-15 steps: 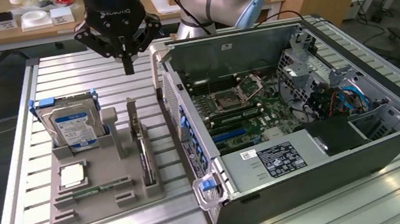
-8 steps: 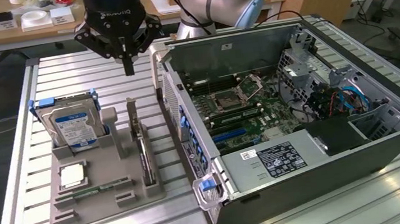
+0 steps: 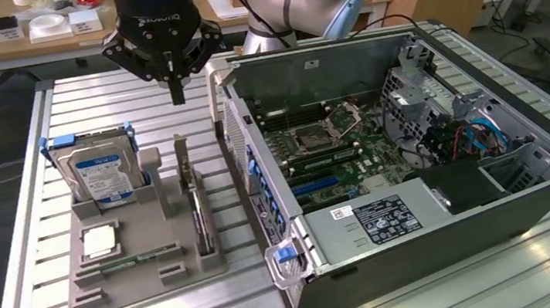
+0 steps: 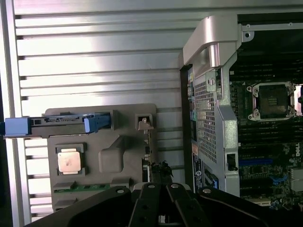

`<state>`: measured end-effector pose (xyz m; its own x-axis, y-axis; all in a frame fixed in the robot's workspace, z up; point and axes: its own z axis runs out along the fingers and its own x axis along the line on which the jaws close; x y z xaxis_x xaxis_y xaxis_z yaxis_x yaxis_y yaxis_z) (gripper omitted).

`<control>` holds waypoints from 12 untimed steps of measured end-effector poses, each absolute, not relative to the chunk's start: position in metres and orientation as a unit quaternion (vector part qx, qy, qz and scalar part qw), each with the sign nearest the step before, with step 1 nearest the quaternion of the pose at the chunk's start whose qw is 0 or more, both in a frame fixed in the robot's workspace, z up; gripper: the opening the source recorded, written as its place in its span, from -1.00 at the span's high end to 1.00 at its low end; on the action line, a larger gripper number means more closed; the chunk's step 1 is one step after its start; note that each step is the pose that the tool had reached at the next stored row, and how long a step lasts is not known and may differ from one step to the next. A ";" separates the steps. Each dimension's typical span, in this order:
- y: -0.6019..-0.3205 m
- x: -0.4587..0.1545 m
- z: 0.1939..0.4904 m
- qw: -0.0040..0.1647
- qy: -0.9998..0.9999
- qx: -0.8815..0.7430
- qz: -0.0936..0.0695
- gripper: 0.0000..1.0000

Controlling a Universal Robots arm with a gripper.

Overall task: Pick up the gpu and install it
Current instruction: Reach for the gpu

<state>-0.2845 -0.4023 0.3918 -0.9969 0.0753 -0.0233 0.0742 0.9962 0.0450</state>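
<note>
The gripper (image 3: 177, 94) hangs over the desk (image 3: 93, 105), jaws pinched together with nothing between them. The gpu (image 3: 196, 202) stands on edge in the grey holder (image 3: 145, 239), on the side nearest the open computer case (image 3: 417, 215), well clear of the jaws.

Black gripper (image 3: 177, 97) (blue-lit), silver arm (image 3: 291, 1)

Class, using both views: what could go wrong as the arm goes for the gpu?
1. The gripper hangs shut above the table; lowered like that, it might strike the gpu on its thin edge rather than straddle it.
2. The gpu stands on edge close beside the computer case, so a finger could clip its wall.
</note>
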 end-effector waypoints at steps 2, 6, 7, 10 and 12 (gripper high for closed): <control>-0.402 -0.284 0.392 0.012 0.999 0.037 0.022 0.79; -0.403 -0.284 0.392 0.012 0.999 0.037 0.022 0.79; -0.404 -0.284 0.392 0.012 0.999 0.037 0.022 0.79; -0.406 -0.285 0.392 0.012 0.999 0.037 0.022 0.79; -0.409 -0.285 0.392 0.012 0.999 0.037 0.022 0.79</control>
